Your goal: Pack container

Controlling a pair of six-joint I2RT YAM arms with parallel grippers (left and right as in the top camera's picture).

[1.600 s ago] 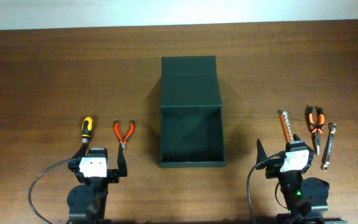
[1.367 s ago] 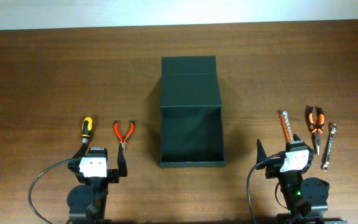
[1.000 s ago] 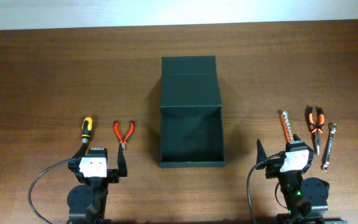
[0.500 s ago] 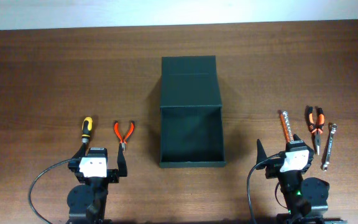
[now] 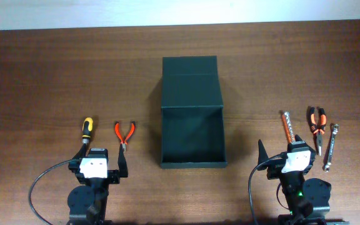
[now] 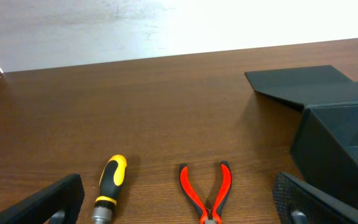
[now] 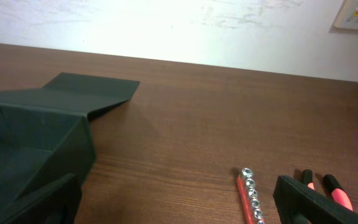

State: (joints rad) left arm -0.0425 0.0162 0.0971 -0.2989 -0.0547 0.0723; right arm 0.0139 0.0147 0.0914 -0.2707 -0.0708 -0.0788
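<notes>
The dark green-black container (image 5: 191, 134) stands open mid-table, its flap lid (image 5: 190, 81) lying flat behind it. It also shows in the left wrist view (image 6: 340, 134) and the right wrist view (image 7: 30, 137). My left gripper (image 5: 102, 161) is open and empty, just short of a yellow-black screwdriver (image 5: 87, 129) and red pliers (image 5: 124, 134). My right gripper (image 5: 280, 150) is open and empty, just short of a red socket rail (image 5: 287, 127), orange pliers (image 5: 317, 125) and a silver wrench (image 5: 331, 147).
The screwdriver (image 6: 110, 190) and red pliers (image 6: 207, 193) lie between my left fingers in the left wrist view. The socket rail (image 7: 250, 196) lies between my right fingers. A pale wall runs behind the table's far edge.
</notes>
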